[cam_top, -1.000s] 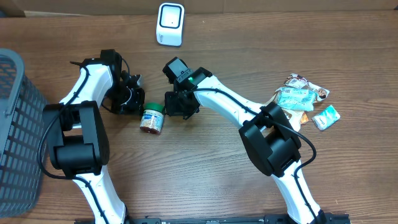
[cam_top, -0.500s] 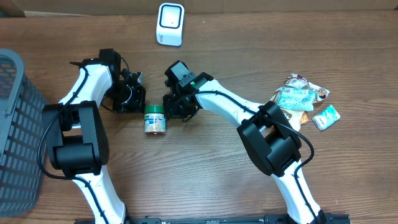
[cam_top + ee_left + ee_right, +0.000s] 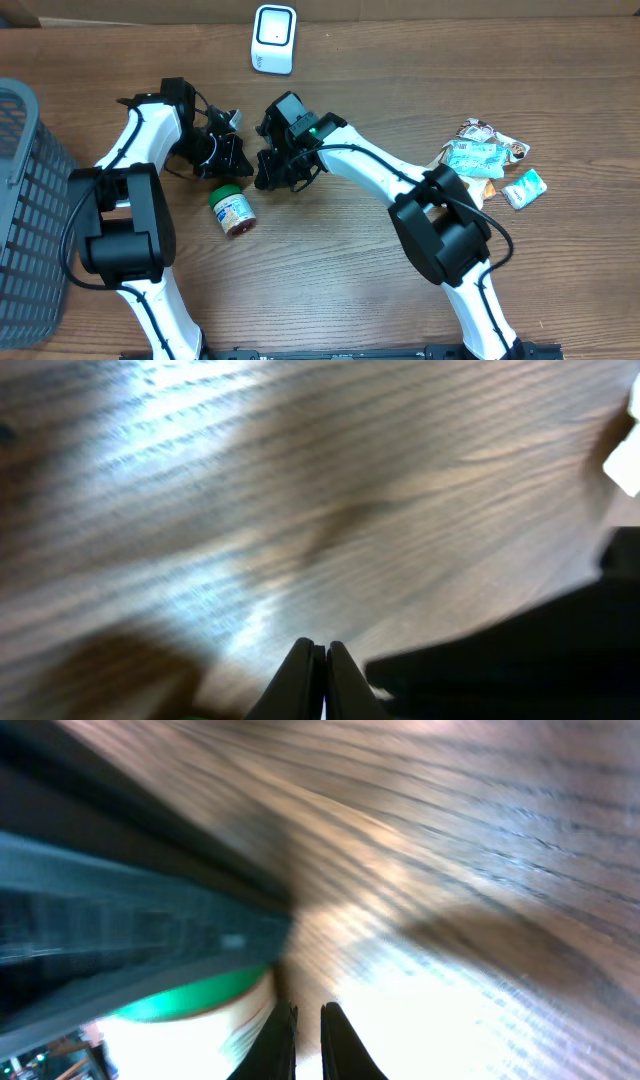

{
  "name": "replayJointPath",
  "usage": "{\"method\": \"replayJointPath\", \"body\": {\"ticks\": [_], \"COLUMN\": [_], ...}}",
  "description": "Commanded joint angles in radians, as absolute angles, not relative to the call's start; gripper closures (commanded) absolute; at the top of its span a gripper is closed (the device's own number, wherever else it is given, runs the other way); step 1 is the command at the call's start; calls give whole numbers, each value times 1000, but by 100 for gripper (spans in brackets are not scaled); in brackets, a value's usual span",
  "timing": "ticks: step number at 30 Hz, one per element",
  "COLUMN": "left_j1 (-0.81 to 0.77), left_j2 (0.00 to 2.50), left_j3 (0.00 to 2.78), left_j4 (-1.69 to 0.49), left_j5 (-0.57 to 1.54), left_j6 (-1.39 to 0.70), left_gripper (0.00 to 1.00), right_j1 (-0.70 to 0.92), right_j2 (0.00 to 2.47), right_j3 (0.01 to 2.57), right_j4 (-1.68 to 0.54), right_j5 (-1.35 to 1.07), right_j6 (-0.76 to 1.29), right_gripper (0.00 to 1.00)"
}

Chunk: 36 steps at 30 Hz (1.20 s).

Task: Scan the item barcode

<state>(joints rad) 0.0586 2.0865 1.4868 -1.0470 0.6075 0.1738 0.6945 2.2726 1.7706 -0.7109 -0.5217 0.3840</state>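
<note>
We see the jar (image 3: 232, 211) lying on its side on the wooden table (image 3: 330, 280), a little left of the middle of the overhead frame. Its green lid (image 3: 223, 191) points to the upper left and its labelled body to the lower right. No tool holds it.

The left tool (image 3: 232, 152) hangs just above the jar in the overhead frame, near the lid end. In the left wrist view this tool (image 3: 320, 660) has its two fingers pressed together, with nothing between them, over bare wood.

The right tool (image 3: 268, 168) is just beside the left one, on its right, and the two dark heads stand very near each other. In the right wrist view the fingers of this tool (image 3: 308, 1032) stand together with only a thin slit between them, and they hold nothing. The green lid (image 3: 190, 1002) shows at the lower left of that view, close to the left finger; the picture is blurred, so we cannot tell if it touches.

The white scanner (image 3: 273, 38) stands at the upper middle of the overhead frame, well apart from the jar. A grey basket (image 3: 25, 200) is at the left edge, and some snack packets (image 3: 488, 160) lie at the right.
</note>
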Motion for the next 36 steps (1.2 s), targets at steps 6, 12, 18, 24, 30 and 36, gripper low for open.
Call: {"method": "replayJointPath", "body": {"ticks": [6, 12, 18, 24, 30, 36], "left_j1": [82, 230, 337, 378, 379, 379], "left_j2": [1998, 1996, 1997, 2001, 2003, 2003], "left_j3": [1488, 1673, 1745, 1723, 1721, 1721], "left_j4": [-1095, -1189, -1219, -1222, -1211, -1172], "left_j5": [310, 278, 281, 212, 157, 156], "left_j6": [43, -109, -142, -142, -143, -142], "left_gripper": [96, 93, 42, 5, 0, 0], "right_j1": [683, 684, 685, 690, 697, 752], "right_j2": [2170, 2169, 2169, 2169, 2169, 2171], "right_j3": [1773, 1776, 1782, 1782, 1782, 1779], "right_j4": [-780, -764, -776, -855, -852, -811], "right_j5": [-424, -411, -344, -415, -514, -333], "right_j6": [371, 125, -56, 333, 548, 745], "right_gripper": [91, 59, 23, 24, 29, 27]}}
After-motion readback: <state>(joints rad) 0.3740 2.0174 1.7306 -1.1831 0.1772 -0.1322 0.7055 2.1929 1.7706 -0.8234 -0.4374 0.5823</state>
